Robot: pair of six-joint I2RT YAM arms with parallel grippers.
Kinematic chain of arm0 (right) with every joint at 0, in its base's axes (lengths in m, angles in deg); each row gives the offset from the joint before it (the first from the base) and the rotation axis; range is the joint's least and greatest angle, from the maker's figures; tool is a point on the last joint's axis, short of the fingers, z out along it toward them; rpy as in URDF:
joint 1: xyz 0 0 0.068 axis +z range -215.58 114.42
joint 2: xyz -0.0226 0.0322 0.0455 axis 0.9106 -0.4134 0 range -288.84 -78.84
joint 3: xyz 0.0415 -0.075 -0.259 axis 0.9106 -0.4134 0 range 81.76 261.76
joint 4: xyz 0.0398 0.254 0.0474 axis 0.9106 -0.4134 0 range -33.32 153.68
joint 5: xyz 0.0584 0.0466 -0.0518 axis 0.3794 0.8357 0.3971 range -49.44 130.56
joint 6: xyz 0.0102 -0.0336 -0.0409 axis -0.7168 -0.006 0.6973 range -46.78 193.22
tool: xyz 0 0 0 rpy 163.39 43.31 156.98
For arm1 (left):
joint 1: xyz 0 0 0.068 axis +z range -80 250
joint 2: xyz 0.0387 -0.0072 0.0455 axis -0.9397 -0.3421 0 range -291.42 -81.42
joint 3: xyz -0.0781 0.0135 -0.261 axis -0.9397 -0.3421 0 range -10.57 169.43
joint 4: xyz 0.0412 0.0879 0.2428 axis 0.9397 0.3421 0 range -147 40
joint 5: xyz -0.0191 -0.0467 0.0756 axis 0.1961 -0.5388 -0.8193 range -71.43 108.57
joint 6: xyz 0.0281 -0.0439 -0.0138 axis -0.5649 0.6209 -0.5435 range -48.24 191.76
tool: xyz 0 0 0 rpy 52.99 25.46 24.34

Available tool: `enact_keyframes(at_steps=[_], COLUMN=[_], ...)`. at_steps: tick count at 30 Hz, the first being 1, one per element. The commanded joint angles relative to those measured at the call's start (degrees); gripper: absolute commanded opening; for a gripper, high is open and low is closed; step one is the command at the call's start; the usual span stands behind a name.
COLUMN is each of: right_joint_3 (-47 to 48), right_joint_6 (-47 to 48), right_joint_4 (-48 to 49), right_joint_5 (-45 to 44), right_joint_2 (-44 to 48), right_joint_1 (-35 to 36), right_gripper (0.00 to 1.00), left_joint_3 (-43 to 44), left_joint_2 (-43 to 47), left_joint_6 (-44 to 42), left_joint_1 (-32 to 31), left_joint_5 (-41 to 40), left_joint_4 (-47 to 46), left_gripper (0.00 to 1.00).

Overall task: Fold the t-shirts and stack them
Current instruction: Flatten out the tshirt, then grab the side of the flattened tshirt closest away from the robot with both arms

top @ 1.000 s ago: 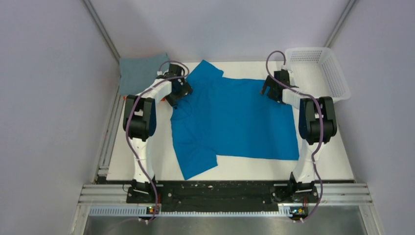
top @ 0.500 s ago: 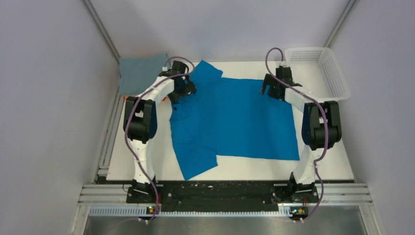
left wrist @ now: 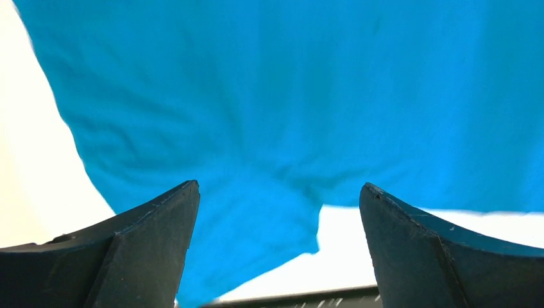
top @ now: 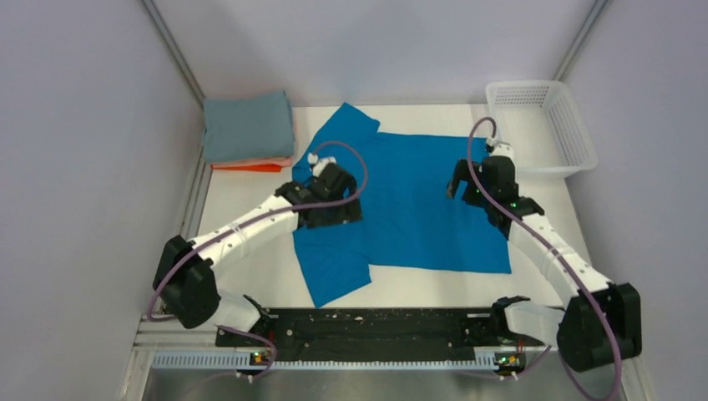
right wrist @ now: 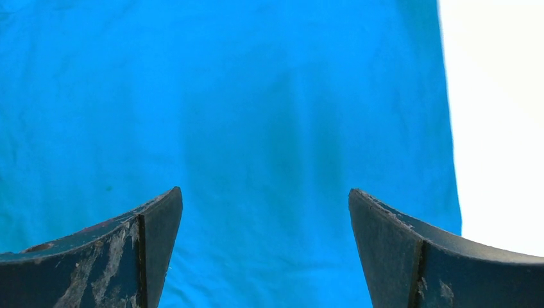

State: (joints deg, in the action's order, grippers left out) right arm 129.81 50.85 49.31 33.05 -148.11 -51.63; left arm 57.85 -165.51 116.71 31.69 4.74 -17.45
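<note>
A bright blue t-shirt (top: 417,209) lies spread flat across the middle of the white table (top: 225,196), its shoulders to the left and its hem to the right. One sleeve points toward the far left, the other toward the near left. The left gripper (top: 332,213) hangs over the shirt's left part, near the shoulders, with its jaws spread wide and nothing between them. Through its wrist camera the two dark fingers (left wrist: 147,237) frame the near sleeve and a strip of bare table. The right gripper (top: 472,194) hovers over the right side of the shirt, toward the hem, and its jaws are also wide apart and empty. Its own view shows smooth blue cloth between the fingers (right wrist: 122,250), with the shirt's edge and white table off to the right. In the far left corner sits a stack of folded shirts, a grey-blue one (top: 248,125) on top, a thin pink one (top: 271,161) beneath it and an orange one (top: 246,167) at the bottom. A white mesh basket (top: 576,134) stands in the far right corner, right beside the blue shirt.
</note>
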Motion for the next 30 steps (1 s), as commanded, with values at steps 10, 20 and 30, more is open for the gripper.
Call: enact_keyframes(at_steps=[10,20,30], right_joint_3=[-16.37,-14.72,-13.96], right_joint_6=[-8.01,-11.09,-21.66], right_joint_4=[-1.72,-5.77,-20.83], right_joint_5=[-12.01,-18.11,-20.56], right_joint_2=[22.78,20.75,23.13], right_joint_1=[-0.60,-0.71,-0.72], right_gripper=[0.99,0.99,0.99], left_joint_3=[-26.60,-35.01,-31.35], left_joint_2=[12.59,11.13,9.51], left_joint_6=[16.99,19.74,16.73], left_joint_1=[-23.02,-23.48,-23.48], left_joint_5=[4.56,6.76,3.75], left_joint_4=[11.39,2.62,2.93], left_gripper=[0.95,0.57,0.00])
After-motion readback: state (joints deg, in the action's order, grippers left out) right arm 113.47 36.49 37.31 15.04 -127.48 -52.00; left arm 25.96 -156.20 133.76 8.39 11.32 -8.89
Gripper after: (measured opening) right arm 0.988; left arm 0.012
